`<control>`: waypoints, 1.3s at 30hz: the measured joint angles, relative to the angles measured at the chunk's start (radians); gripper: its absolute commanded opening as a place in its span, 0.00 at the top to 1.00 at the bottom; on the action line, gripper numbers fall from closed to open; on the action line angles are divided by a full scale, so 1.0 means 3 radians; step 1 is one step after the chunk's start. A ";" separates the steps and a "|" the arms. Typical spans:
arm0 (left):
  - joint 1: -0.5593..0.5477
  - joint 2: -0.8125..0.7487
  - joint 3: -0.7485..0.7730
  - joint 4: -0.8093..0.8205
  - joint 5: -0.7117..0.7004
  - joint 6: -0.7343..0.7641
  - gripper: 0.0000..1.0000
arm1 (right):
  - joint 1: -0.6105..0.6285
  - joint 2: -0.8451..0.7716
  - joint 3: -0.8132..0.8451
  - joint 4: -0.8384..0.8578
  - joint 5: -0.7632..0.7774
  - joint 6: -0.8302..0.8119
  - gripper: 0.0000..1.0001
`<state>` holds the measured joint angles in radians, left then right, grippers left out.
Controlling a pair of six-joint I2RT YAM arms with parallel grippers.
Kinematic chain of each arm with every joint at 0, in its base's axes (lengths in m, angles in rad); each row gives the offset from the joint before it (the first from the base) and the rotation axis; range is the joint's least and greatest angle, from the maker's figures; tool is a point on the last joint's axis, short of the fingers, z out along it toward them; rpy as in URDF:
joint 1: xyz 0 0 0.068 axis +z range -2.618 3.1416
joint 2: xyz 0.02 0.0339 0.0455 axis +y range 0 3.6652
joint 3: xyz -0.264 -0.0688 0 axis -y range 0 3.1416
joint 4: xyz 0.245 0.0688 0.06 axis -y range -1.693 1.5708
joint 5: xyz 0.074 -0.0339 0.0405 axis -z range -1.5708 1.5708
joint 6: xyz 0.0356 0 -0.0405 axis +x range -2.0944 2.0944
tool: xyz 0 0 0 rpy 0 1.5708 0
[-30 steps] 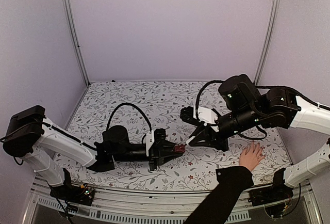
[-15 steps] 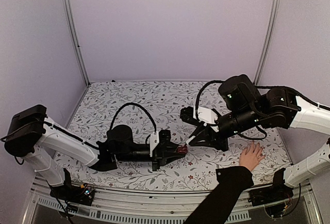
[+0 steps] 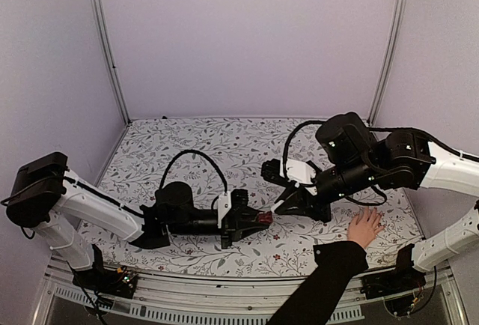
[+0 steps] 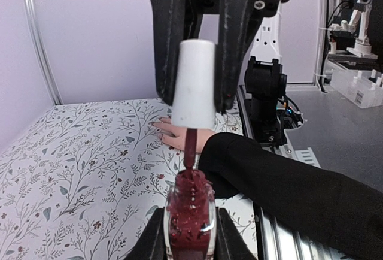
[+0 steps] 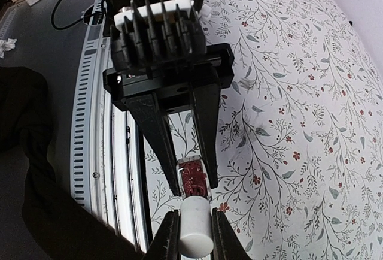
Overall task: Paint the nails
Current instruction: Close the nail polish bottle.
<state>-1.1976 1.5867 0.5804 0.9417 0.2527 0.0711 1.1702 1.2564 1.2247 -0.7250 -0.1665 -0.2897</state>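
Note:
My left gripper point(image 3: 258, 218) is shut on a small dark-red polish bottle point(image 4: 190, 217), seen also in the right wrist view point(image 5: 193, 180) and held well above the floral table. My right gripper point(image 3: 281, 205) is shut on the white cap point(image 4: 192, 84), also seen in the right wrist view point(image 5: 195, 227). The cap is lifted off the bottle, and its red brush stem point(image 4: 189, 149) still reaches into the bottle's neck. A light-skinned hand point(image 3: 365, 227) with a black sleeve point(image 3: 322, 280) lies flat at the front right, fingers spread; it shows behind the bottle in the left wrist view point(image 4: 179, 134). Its nails are too small to make out.
The floral tablecloth point(image 3: 224, 145) covers the table, with lilac walls behind and on both sides. A metal rail point(image 3: 224, 295) runs along the near edge. The right arm's base point(image 4: 266, 101) stands beyond the sleeve.
The left gripper moved slightly right with the bottle, then held. The right gripper shifted a little lower over the bottle. The hand has stayed still.

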 measured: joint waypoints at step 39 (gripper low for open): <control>0.0000 0.0000 -0.0023 0.0013 0.0003 -0.0038 1.00 | 0.0029 -0.0132 -0.0074 0.0001 0.0098 -0.0024 1.00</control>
<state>-1.1976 1.5867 0.5735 0.9455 0.2535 0.0597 1.1790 1.2167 1.2026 -0.7246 -0.1371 -0.2970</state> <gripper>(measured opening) 0.208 0.133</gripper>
